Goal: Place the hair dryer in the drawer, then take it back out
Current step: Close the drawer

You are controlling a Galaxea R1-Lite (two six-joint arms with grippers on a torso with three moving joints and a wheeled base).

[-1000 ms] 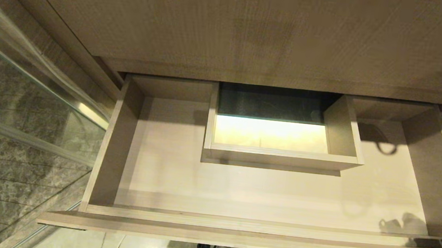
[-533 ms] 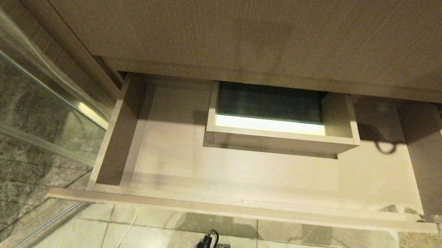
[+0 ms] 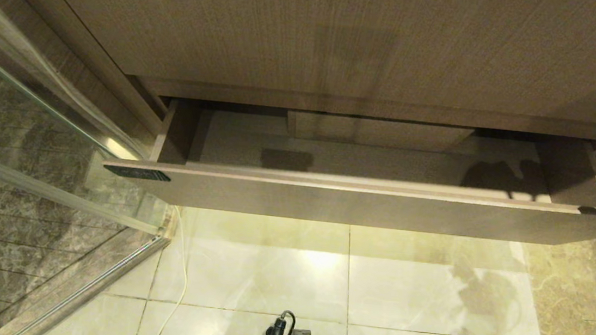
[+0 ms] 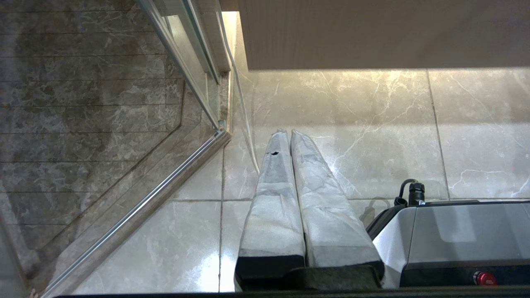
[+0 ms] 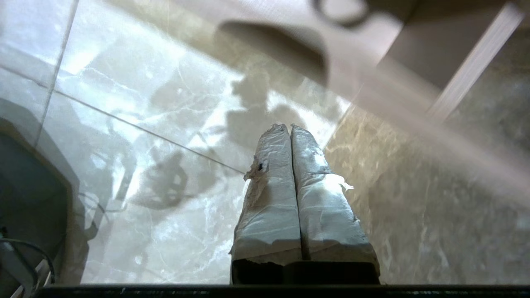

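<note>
The right gripper (image 5: 290, 128) is seen clenched and empty beside the drawer (image 3: 360, 206), judged mid-way through being pushed in. The hair dryer is nowhere seen. Next, reopening is called for.

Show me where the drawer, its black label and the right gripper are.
drawer (image 3: 359, 209), head view, plain wood front.
black label (image 3: 137, 173), head view, its middle.
right gripper (image 5: 289, 128), right wrist view, between the shut fingertips.
</note>
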